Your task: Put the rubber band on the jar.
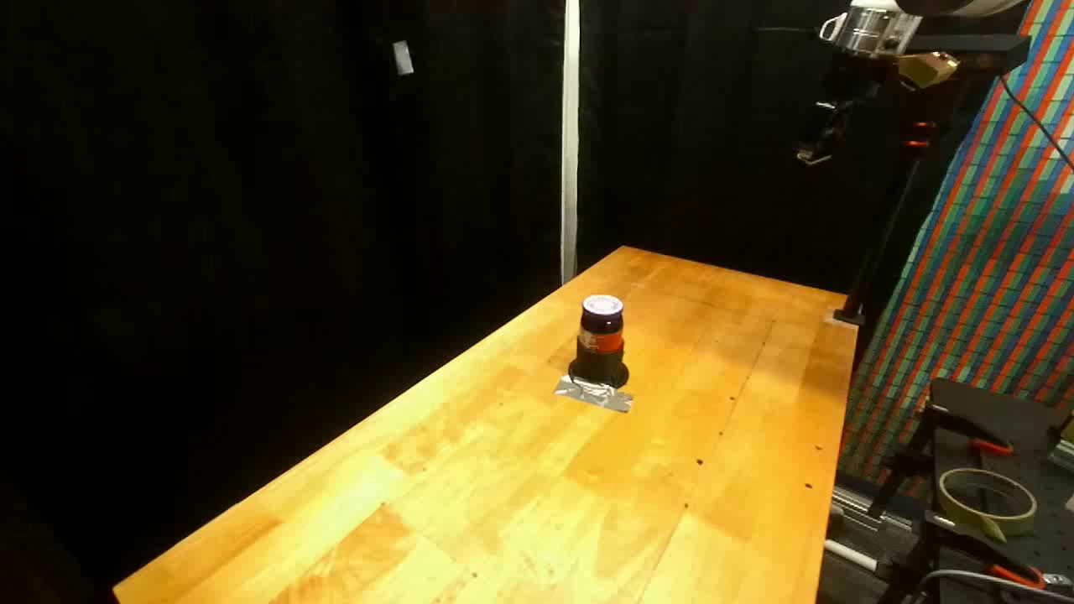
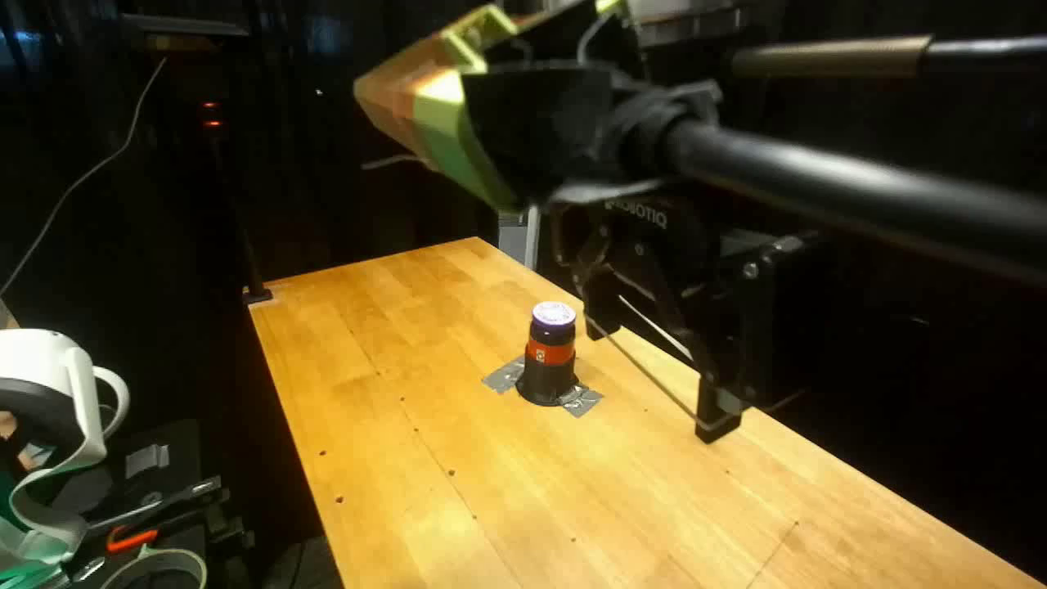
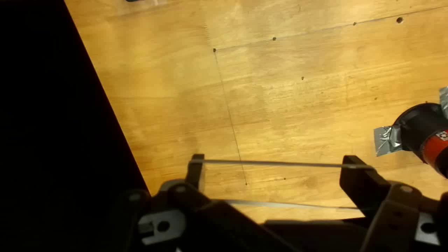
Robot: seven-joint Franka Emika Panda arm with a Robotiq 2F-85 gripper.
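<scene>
The jar (image 1: 602,335) is dark with an orange-red label and a pale-topped lid. It stands upright in a black round base (image 1: 601,367) taped to the table. The jar also shows in an exterior view (image 2: 551,348) and, cut off at the right edge, in the wrist view (image 3: 434,147). My gripper (image 2: 658,376) is open, above the table and apart from the jar. A thin rubber band (image 3: 273,163) is stretched around the outside of both fingers, its two strands spanning the gap. Nothing is between the fingertips. The gripper is small and dark in an exterior view (image 1: 814,156).
Silver tape (image 1: 592,394) holds the base to the wooden table (image 2: 458,507). A dark post (image 2: 256,286) stands at a table corner. A black rod (image 2: 818,180) with a yellow-green faceted piece (image 2: 442,98) crosses an exterior view. A tape roll (image 1: 987,502) lies beside the table.
</scene>
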